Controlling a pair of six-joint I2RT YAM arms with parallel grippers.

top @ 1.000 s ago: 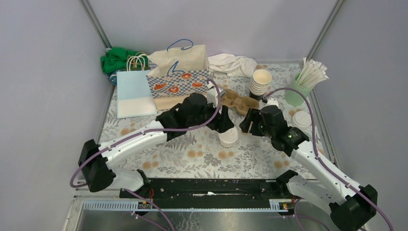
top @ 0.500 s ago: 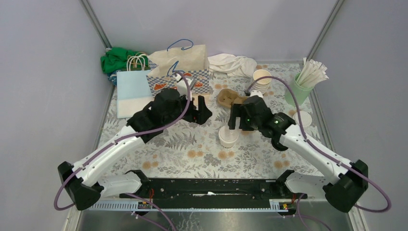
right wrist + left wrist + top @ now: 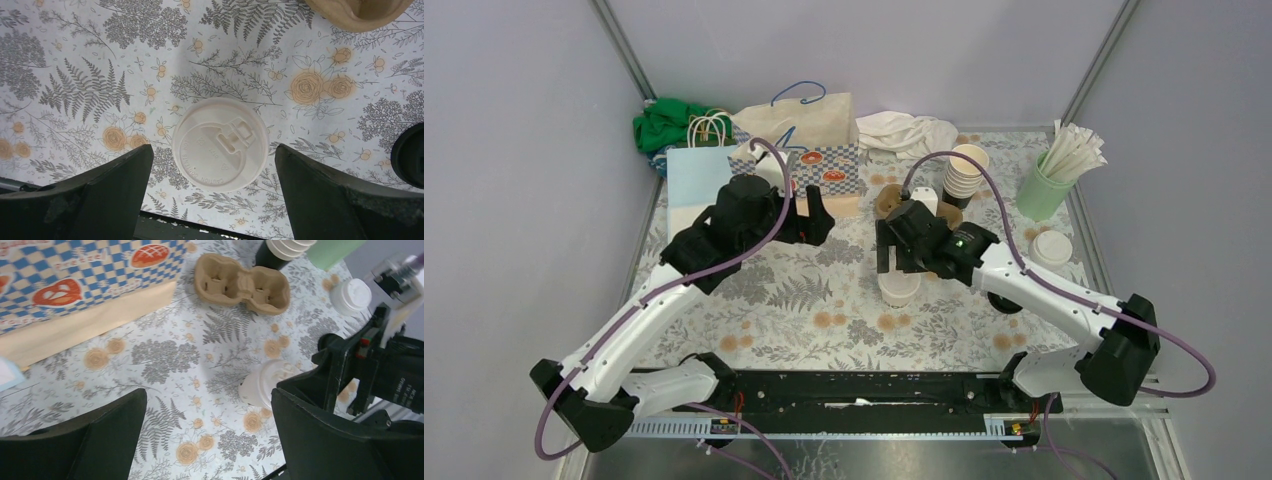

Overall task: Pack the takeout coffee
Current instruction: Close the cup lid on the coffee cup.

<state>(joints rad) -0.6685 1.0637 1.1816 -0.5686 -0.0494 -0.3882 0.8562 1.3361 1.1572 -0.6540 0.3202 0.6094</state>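
Note:
One takeout coffee cup [image 3: 898, 287] with a white lid stands upright on the flowered tablecloth, near the middle. In the right wrist view its lid [image 3: 220, 144] lies between my fingers. My right gripper [image 3: 892, 256] hangs open directly above it, apart from it [image 3: 213, 165]. My left gripper [image 3: 816, 218] is open and holds nothing, off to the left of the cup near the checkered bag; from the left wrist the cup [image 3: 264, 386] shows beside the right finger [image 3: 320, 440], with only cloth between the fingertips [image 3: 209, 402]. A stack of lidless cups [image 3: 966, 172] stands at the back right.
A brown pulp cup carrier [image 3: 242, 282] lies behind the cup, partly hidden under my right arm [image 3: 887, 198]. The blue-checkered paper bag [image 3: 799, 150] and a pale blue bag [image 3: 699, 190] stand back left. Loose lids [image 3: 1051, 248] and a green straw tumbler [image 3: 1046, 190] sit at the right edge.
My left gripper has let go at the lidded cup and drawn back left toward the bag. The right gripper has swung left to hang over the cup. Both jaws have widened.

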